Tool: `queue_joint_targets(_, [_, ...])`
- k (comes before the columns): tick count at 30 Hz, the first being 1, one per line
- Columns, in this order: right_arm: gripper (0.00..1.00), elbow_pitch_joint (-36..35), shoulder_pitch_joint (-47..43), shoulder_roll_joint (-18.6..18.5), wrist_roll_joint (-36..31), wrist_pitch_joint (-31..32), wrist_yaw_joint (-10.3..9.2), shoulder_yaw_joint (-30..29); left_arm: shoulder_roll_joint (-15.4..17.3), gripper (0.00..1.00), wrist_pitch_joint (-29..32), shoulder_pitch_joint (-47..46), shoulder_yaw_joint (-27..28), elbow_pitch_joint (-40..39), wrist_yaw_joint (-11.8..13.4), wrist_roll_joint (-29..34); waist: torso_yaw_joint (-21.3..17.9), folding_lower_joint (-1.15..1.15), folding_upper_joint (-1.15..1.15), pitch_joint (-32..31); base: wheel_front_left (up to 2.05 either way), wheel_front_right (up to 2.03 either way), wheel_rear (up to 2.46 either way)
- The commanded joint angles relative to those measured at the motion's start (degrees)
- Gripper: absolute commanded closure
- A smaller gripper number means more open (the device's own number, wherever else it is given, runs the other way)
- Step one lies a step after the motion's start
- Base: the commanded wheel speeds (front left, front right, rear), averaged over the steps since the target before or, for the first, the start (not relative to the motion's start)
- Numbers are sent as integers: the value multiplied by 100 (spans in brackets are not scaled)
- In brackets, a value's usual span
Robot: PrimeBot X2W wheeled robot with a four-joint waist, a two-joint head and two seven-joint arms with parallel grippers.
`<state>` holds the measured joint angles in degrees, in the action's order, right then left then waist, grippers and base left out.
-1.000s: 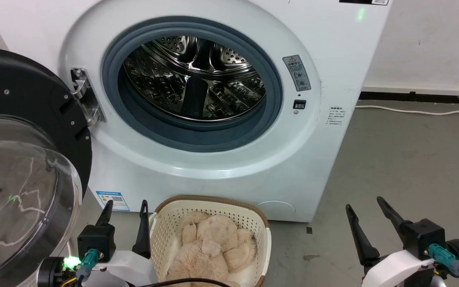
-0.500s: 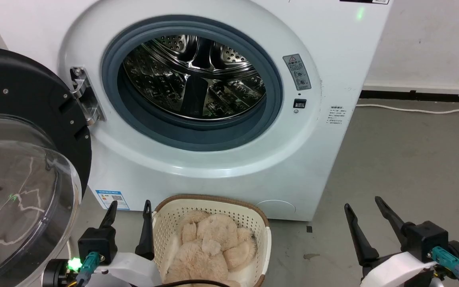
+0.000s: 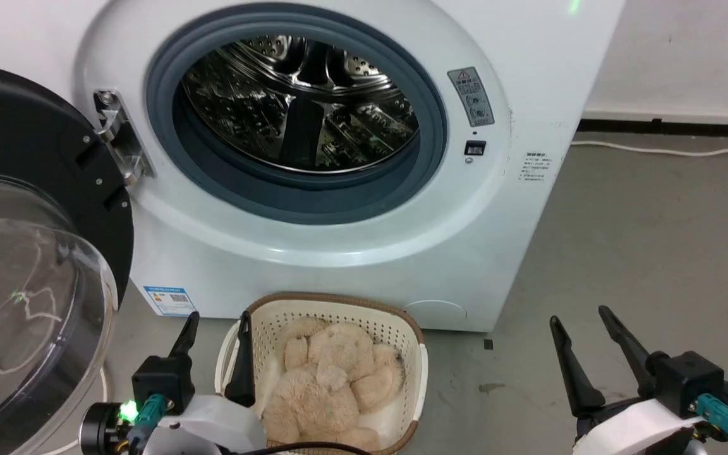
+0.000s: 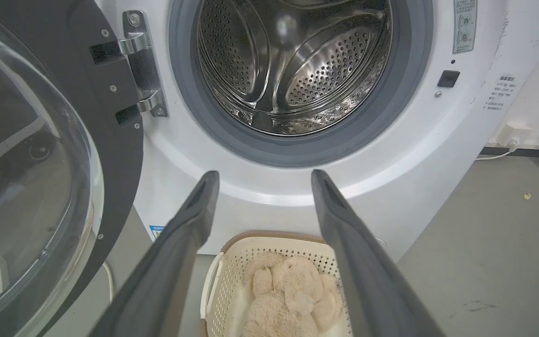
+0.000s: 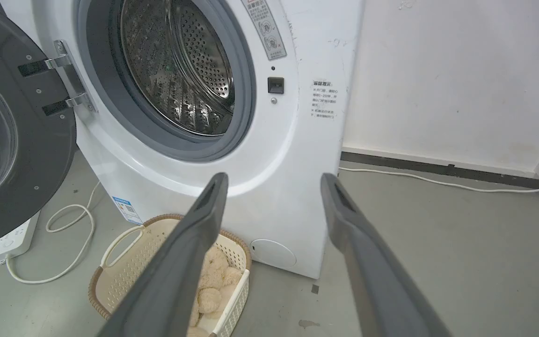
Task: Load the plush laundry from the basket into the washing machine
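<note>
Near the basket (image 3: 332, 302) of plush laundry (image 3: 332, 379) (near end cut off), left end effector (image 3: 219, 316) and right end effector (image 3: 579, 315) gape.

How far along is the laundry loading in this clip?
Done: the black-framed round door of the white front-loading washing machine stands open. In hand: nothing; the left claw and right claw are both open. Remaining: everything else, since the fluffy beige plush toy lies in the cream perforated basket, ungrasped.
</note>
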<state>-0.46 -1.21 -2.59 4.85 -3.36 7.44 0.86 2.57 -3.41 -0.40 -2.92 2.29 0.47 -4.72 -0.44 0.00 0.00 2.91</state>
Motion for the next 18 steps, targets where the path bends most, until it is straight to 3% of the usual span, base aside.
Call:
queue_joint_targets(1, [0, -43, -15, -8, 92, -57, 1, -5, 21, 0, -54, -110, -31, 47, -19, -45, -18, 0, 0, 61, 0, 0, 0])
queue_joint_targets(18, [0, -354, 254, -12, 460, -262, 2, -78, 118, 0, -120, -954, -241, 798, -170, -301, -228, 0, 0, 906, 0, 0, 0])
